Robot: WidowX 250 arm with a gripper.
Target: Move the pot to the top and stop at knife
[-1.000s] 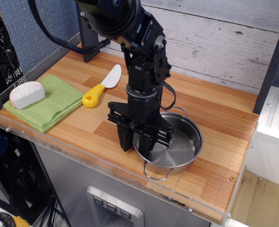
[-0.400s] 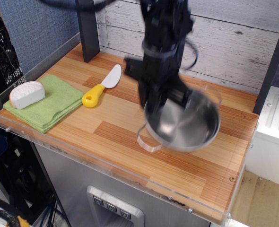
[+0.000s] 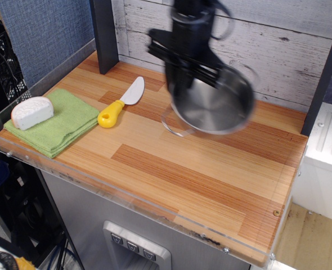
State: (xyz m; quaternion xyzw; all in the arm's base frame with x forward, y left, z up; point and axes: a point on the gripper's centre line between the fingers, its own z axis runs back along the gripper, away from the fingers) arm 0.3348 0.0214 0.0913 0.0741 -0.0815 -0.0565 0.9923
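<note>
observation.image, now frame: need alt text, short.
A black robot gripper holds a shiny steel pot by its rim near the back of a wooden table, motion-blurred. To its left lie a yellow-handled knife and a green cloth bearing a white wedge.

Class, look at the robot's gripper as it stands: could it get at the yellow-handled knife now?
Probably not yet. The gripper appears shut on the pot, so the jaws are occupied. The knife itself lies uncovered on the wooden table, apart from the green cloth, with nothing on top of it.
</note>
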